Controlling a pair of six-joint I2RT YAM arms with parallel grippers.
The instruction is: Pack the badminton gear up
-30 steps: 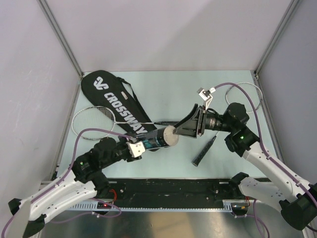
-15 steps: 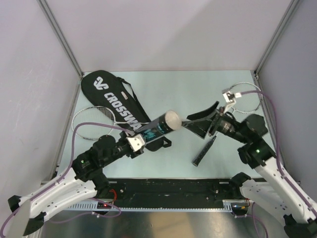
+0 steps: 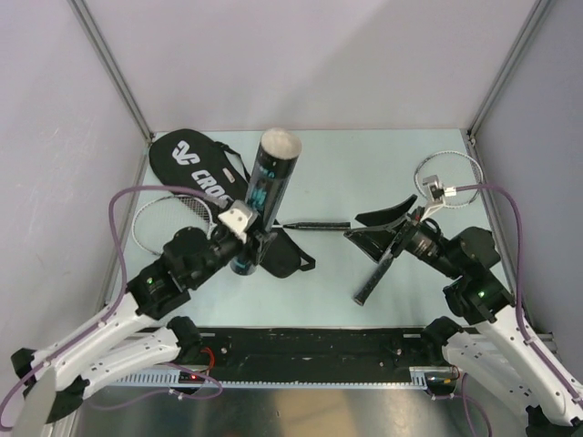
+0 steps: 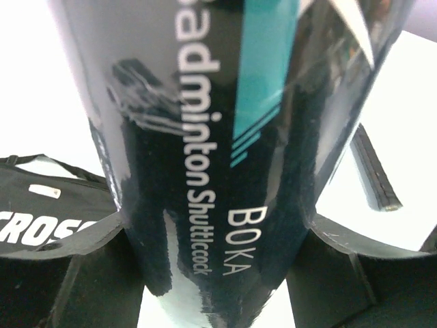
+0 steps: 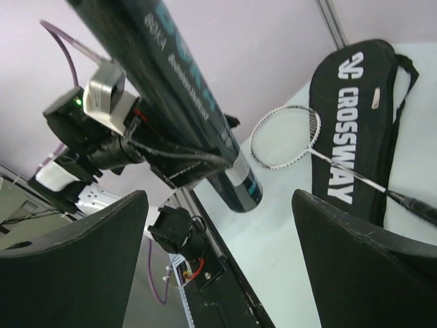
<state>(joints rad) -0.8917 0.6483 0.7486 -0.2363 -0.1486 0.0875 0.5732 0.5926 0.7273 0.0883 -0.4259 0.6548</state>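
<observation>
pale green table inside grey walls, gear spread across it. the left gripper is clamped on the lower part of the tube, fingers pressed to both sides. the tube is raised off the table and stands near upright, its pale closed end uppermost, above the bag's lower end. judgement: it is held up this way so it can be carried to the bag. the right gripper stands wide apart and has hold of nothing; it hangs right of centre, well clear of the tube and aimed toward it.

containers: the tube wall is dark and printed, so its contents cannot be seen. no shuttlecocks lie loose in any view, and whether they are inside cannot be told. the bag lies flat at the far left, lettering up. whether its opening is undone cannot be told. the first racket lies with its head beside the bag and its shaft across it. the second racket lies at the right, apart. both are outside the bag; packing is judged incomplete.
</observation>
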